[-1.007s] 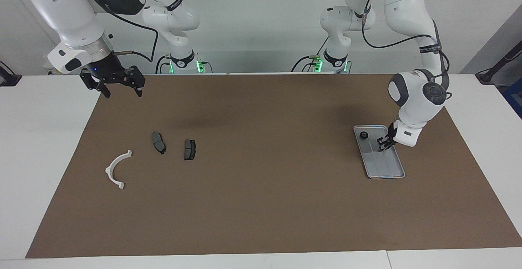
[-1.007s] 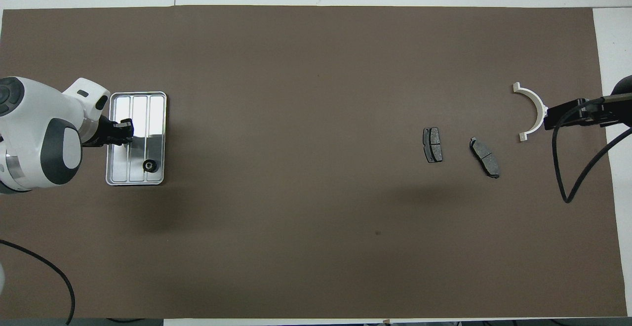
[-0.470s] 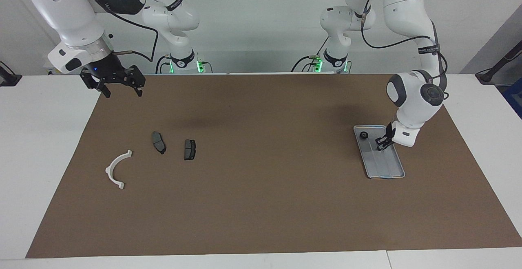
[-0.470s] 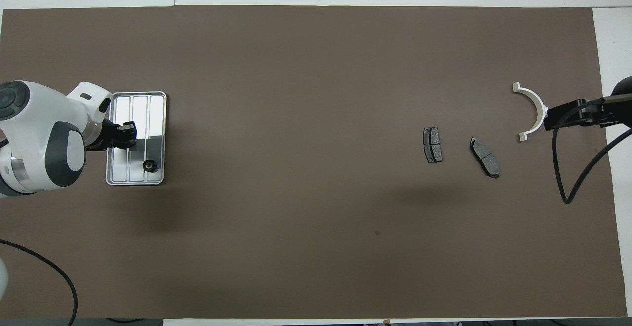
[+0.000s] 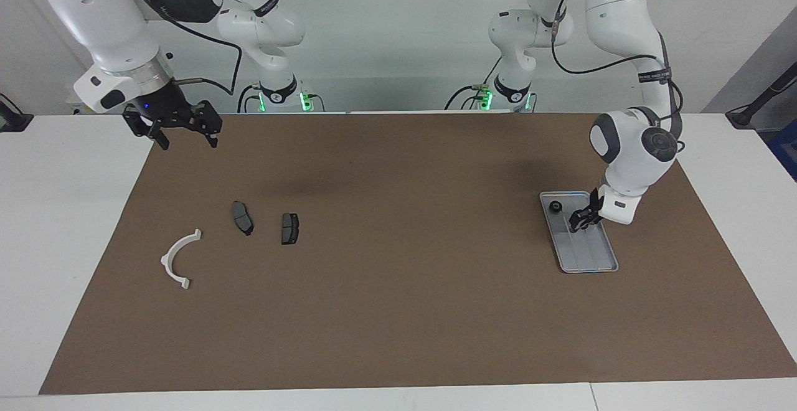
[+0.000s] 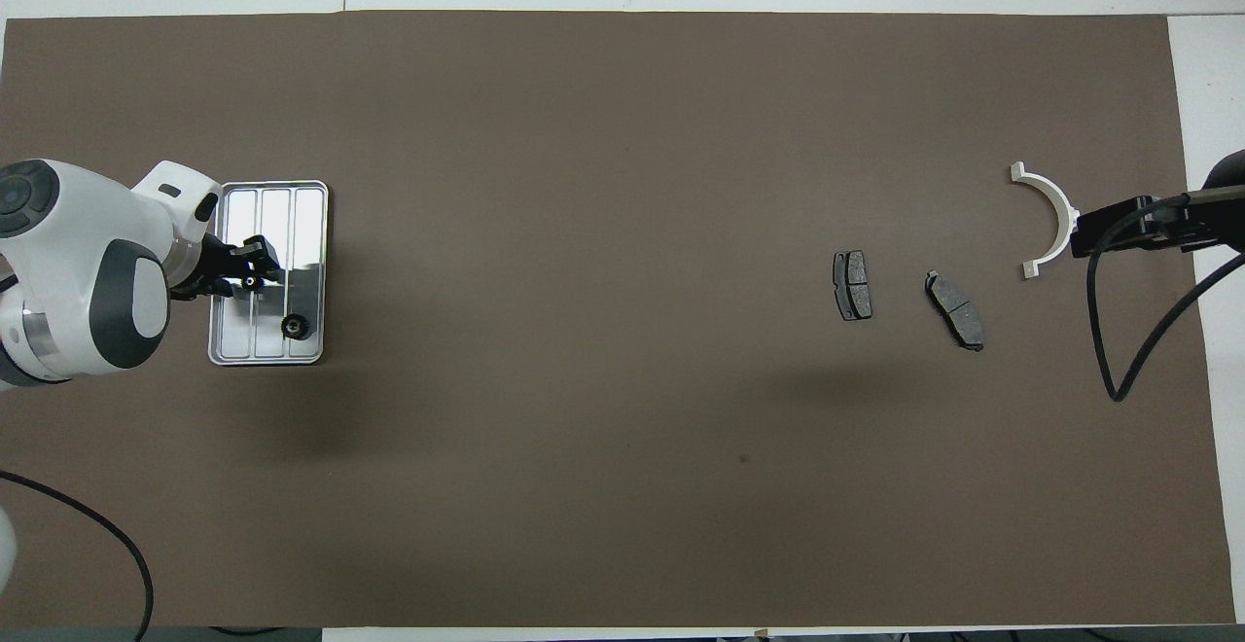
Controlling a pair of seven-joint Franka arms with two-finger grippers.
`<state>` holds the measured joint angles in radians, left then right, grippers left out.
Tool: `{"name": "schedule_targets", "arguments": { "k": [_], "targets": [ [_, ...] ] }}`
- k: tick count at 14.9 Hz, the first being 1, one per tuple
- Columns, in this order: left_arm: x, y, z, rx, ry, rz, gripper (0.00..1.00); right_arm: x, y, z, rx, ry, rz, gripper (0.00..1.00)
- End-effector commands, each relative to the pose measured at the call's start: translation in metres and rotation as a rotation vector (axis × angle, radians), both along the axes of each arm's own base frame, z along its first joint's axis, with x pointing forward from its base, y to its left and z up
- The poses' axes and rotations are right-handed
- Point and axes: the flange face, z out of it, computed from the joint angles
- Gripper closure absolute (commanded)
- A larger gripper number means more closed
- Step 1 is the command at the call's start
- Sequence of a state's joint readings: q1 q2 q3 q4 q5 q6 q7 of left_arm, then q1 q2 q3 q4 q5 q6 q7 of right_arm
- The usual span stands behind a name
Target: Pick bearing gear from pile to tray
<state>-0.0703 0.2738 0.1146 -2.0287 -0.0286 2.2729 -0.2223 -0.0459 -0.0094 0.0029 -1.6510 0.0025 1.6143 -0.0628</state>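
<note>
The silver ribbed tray (image 5: 591,263) (image 6: 292,199) lies toward the left arm's end of the table. One small black bearing gear (image 5: 556,207) (image 6: 295,327) rests in the tray's corner nearest the robots. My left gripper (image 5: 580,221) (image 6: 259,265) hangs low over the tray's middle, open. In the overhead view a second small black round piece (image 6: 251,282) shows on the tray by its fingers. The pile sits toward the right arm's end: a white half-ring bracket (image 5: 177,258) (image 6: 1050,219) and two dark brake pads (image 5: 243,218) (image 5: 289,228). My right gripper (image 5: 180,137) waits open, raised above the mat's right-arm end.
A brown mat (image 5: 398,311) covers most of the white table. The right arm's black cable (image 6: 1119,331) loops over the mat's edge near the bracket. A wide stretch of bare mat lies between the brake pads and the tray.
My left gripper's fingers have spread apart over the tray, and a small black round piece now shows beneath them. The right arm has stayed put.
</note>
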Motion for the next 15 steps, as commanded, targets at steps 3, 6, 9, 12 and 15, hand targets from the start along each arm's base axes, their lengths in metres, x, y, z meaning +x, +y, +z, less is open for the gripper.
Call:
{"name": "schedule_targets", "arguments": {
  "k": [3,6,9,12,15],
  "targets": [
    [0.009,0.003,0.093,-0.021,0.054,0.015,0.0,-0.007,-0.001,0.001,-0.012,-0.021,-0.016,0.0],
    [-0.011,0.003,0.139,-0.034,0.062,0.009,0.0,-0.006,-0.001,0.0,-0.012,-0.019,-0.016,0.0],
    [-0.033,0.002,0.178,-0.045,0.082,0.005,0.0,-0.006,-0.001,0.001,-0.012,-0.021,-0.016,0.0],
    [-0.061,0.003,0.217,-0.057,0.097,-0.002,0.0,-0.006,-0.001,0.001,-0.012,-0.022,-0.016,0.0],
    [-0.077,0.002,0.233,-0.063,0.118,-0.007,0.0,-0.006,-0.001,0.0,-0.012,-0.021,-0.016,0.0]
  ]
}}
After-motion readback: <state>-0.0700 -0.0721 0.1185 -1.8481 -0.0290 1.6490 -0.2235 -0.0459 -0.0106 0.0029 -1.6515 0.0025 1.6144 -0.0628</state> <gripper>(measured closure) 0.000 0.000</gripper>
